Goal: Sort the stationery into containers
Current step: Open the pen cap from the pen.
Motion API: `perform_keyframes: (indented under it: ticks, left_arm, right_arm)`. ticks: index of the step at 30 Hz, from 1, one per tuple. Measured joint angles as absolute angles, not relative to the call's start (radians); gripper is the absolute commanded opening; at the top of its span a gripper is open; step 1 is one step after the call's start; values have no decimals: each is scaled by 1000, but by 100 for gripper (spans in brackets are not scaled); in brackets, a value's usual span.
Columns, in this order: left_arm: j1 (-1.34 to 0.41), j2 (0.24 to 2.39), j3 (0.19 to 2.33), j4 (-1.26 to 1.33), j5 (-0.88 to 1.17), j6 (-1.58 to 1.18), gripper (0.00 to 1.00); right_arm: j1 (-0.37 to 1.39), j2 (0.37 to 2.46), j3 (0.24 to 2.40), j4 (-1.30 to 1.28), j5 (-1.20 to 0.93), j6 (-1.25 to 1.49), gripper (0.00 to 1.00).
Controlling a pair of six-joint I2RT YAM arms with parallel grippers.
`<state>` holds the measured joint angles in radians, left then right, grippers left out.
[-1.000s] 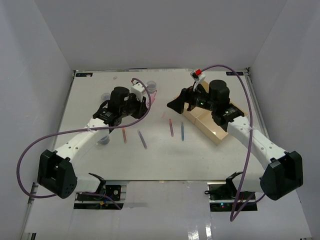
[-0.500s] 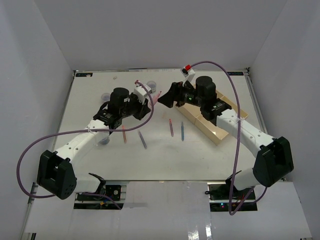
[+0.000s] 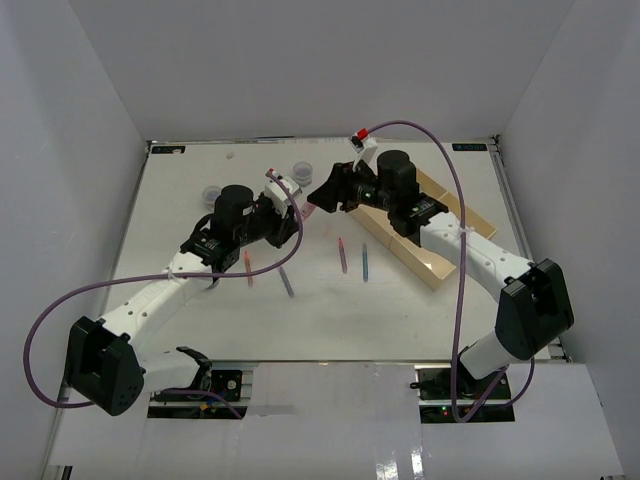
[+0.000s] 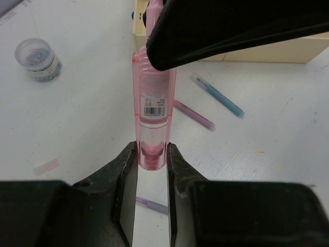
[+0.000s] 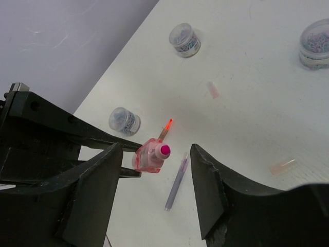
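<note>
A: The left gripper (image 4: 152,154) is closed on the chunky translucent pink marker (image 4: 153,103). We see both fingers pinching its butt end, with the barcode label facing the wrist camera.

B: We agree. The marker is held up off the white desk (image 3: 400,310), and its magenta tip points toward the right gripper (image 5: 156,150). We read that one as open, because its two black fingers stand apart on either side of the tip. The right wrist view shows a clear gap on one side. Whether the other finger touches the marker, we cannot tell.

A: For the containers, we have the shallow beige rectangular tray (image 3: 428,258). It lies at an angle on the right half of the desk.

B: The right arm crosses above it and hides much of it. From above we make out a dividing wall and some pale floor at the near end. We cannot tell what lies in the compartments.

A: Everything else we can see lies outside the tray, on the desk. A thin blue pen (image 4: 218,96) and a thin purple pen (image 4: 194,114) lie close together, near the tray's long side but apart from it.

B: A second purple pen (image 5: 177,181) lies below the raised marker. A thin reddish pen (image 3: 248,268) is just beside it, under the left arm.

A: The small round grey tubs (image 5: 184,39) stand upright toward the far left of the desk. We count three, all well apart from the tray.
</note>
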<state>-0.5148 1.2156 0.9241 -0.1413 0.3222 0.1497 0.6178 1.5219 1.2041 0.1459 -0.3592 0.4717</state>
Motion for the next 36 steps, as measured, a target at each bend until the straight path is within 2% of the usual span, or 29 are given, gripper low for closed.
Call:
perform_keyframes:
  ticks: [10, 12, 14, 19, 24, 27, 32, 36]
  left_arm:
    - [-521, 1214, 922, -134, 303, 151, 15]
    - [-521, 1214, 922, -134, 302, 152, 15]
    - [-522, 1214, 922, -134, 299, 153, 15]
    - [-526, 1214, 922, -134, 290, 153, 13]
    - [-530, 1214, 922, -125, 286, 154, 12]
    - [-533, 1214, 922, -118, 282, 154, 12]
    - [-538, 1216, 922, -118, 275, 154, 12]
    - [-539, 1216, 915, -119, 270, 154, 12]
  right_arm:
    - [629, 1555, 1217, 154, -339, 465, 35]
    - [630, 1555, 1217, 155, -338, 463, 34]
    - [630, 1555, 1217, 155, -335, 462, 28]
    - [631, 1554, 1217, 155, -331, 459, 24]
    - [634, 1545, 1217, 152, -318, 447, 24]
    - [636, 1535, 1217, 146, -311, 435, 27]
    - [636, 1519, 1217, 136, -305, 418, 44]
    - [635, 1512, 1217, 137, -316, 410, 52]
